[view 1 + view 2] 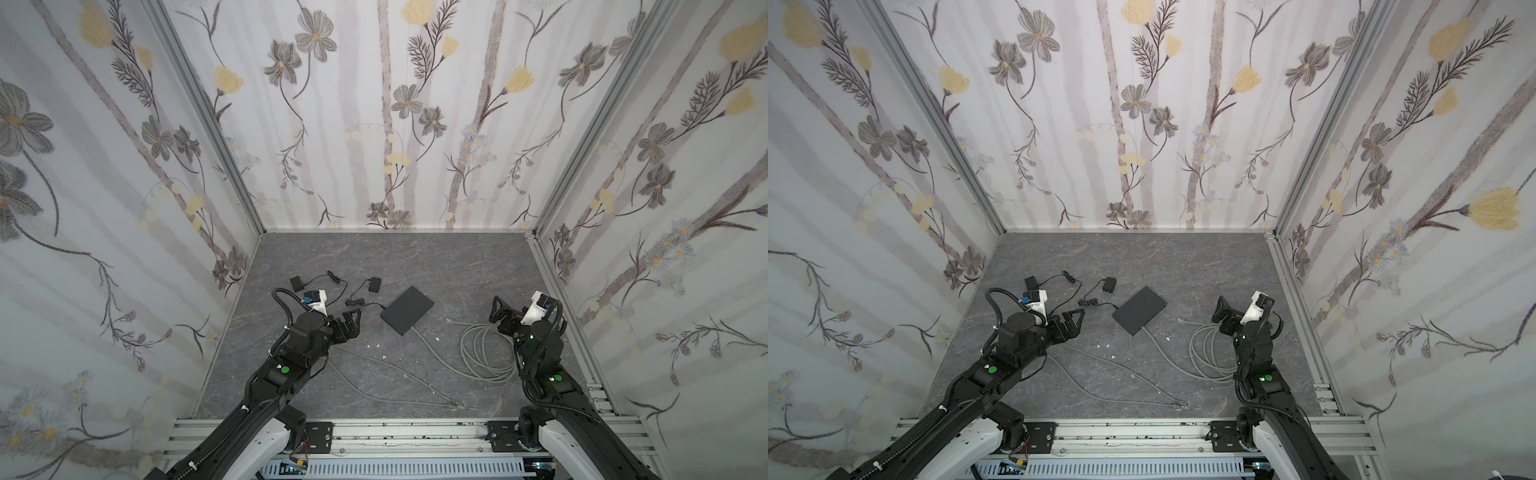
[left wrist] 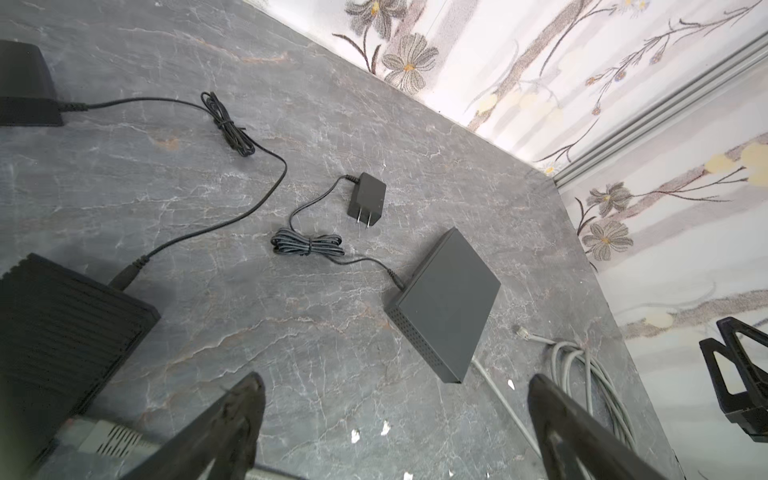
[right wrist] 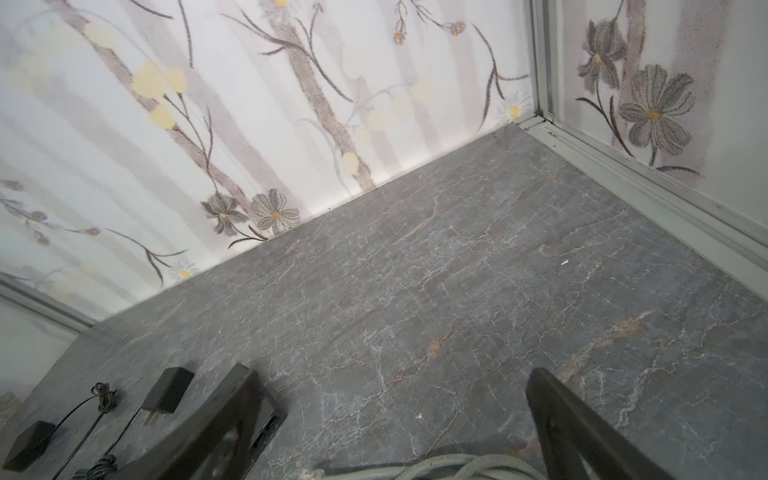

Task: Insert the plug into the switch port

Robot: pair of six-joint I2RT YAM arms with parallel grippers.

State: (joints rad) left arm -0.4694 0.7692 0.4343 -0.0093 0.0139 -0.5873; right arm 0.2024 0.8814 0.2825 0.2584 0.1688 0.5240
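Note:
The switch [image 1: 407, 309] [image 1: 1139, 309] is a flat dark grey box lying mid-floor; in the right wrist view its ports [image 3: 266, 430] show beside one finger. The plug [image 1: 449, 321] [image 1: 1180, 321] [image 2: 519, 330] is the clear end of a grey cable, lying loose on the floor just right of the switch. My left gripper [image 1: 352, 323] [image 1: 1073, 322] [image 2: 397, 382] stands open left of the switch, holding nothing. My right gripper [image 1: 500, 316] [image 1: 1222, 312] [image 3: 392, 376] is open too, over the cable coil [image 1: 486, 353] [image 2: 582, 374], right of the plug.
The coiled grey cable [image 1: 432, 353] runs from the switch into the coil. A pronged power adapter [image 1: 375, 285] [image 2: 368, 199] with a bundled black cord lies behind the switch. Another black box [image 2: 62, 324] and adapter [image 1: 297, 284] lie by my left arm. White scraps [image 1: 374, 345] dot the floor.

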